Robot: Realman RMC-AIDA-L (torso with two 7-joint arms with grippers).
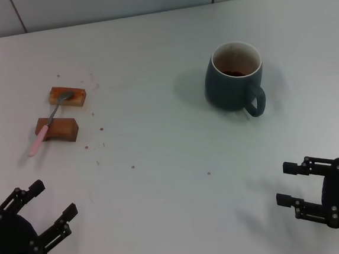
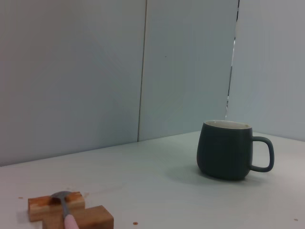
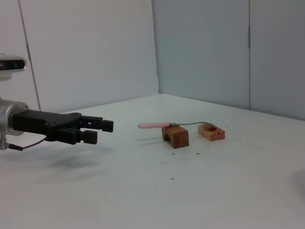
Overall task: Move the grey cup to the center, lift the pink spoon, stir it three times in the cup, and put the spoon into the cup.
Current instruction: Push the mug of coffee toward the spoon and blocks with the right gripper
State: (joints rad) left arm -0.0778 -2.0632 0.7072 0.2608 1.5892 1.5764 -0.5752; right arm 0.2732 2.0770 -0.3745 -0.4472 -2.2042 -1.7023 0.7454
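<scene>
Cup: squat blue-grey ceramic grey cup (image 1: 234, 75), cream rim, loop handle, stood right of bench (image 1: 162, 181) centre | pink spoon (image 1: 49, 123): slim, metal bowl, bridged two wooden blocks (image 1: 57, 129) far left | left hand (image 1: 53, 207), right hand (image 1: 289, 183): both spread, empty, near edge

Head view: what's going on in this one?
Nothing is being handled. The left gripper and right gripper sit open at the near edge of the table. The grey cup stands on the right side, not centred. The pink spoon lies across two wooden blocks on the left.
</scene>
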